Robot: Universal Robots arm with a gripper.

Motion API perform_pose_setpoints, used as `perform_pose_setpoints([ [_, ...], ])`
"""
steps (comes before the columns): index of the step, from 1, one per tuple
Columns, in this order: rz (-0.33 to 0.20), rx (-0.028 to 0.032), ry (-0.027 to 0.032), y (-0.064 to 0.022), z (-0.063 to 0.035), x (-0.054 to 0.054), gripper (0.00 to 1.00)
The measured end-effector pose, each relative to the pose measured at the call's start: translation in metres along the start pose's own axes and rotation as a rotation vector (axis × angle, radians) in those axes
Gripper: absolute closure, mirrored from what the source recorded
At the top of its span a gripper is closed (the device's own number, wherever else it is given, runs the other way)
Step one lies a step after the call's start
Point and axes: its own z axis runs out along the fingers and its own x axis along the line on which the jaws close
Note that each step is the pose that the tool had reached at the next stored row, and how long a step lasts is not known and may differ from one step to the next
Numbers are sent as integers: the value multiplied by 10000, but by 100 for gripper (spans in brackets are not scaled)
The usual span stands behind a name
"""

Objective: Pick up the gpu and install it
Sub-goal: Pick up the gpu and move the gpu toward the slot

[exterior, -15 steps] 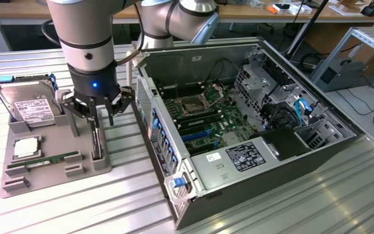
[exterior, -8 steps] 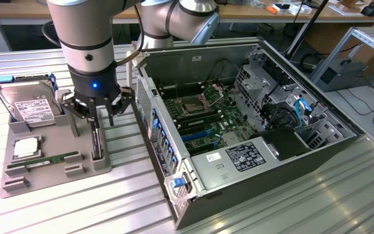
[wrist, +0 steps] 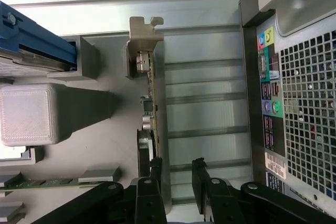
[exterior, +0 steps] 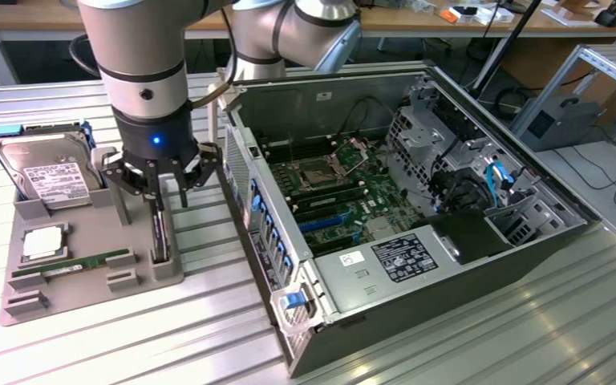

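Ribbed metal bench (exterior: 126, 345), gpu (exterior: 160, 233) (wrist: 151, 93) is stood on edge in a slot of the grey tray (exterior: 83, 241), fingers (wrist: 198, 182) are spread wide just above it, nothing is gripped, hard drive (exterior: 46, 172) label writing cannot be read, open computer case (exterior: 319, 100) is set beside.

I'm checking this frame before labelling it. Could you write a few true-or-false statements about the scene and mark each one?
1. The gpu stands on edge in the gray holder tray. True.
2. The end effector is shut on the gpu. False: it is open and grips nothing.
3. The computer case is open, with its motherboard exposed. True.
4. The hard drive sits inside the computer case. False: it rests on the holder tray, outside the case.
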Motion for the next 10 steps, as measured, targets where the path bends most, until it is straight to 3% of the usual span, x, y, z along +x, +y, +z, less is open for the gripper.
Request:
perform_pose_setpoints([
  [4,-3,6,-3,4,-151,-3,64],
  [10,-1,-23,-3,41,-118,156,64],
])
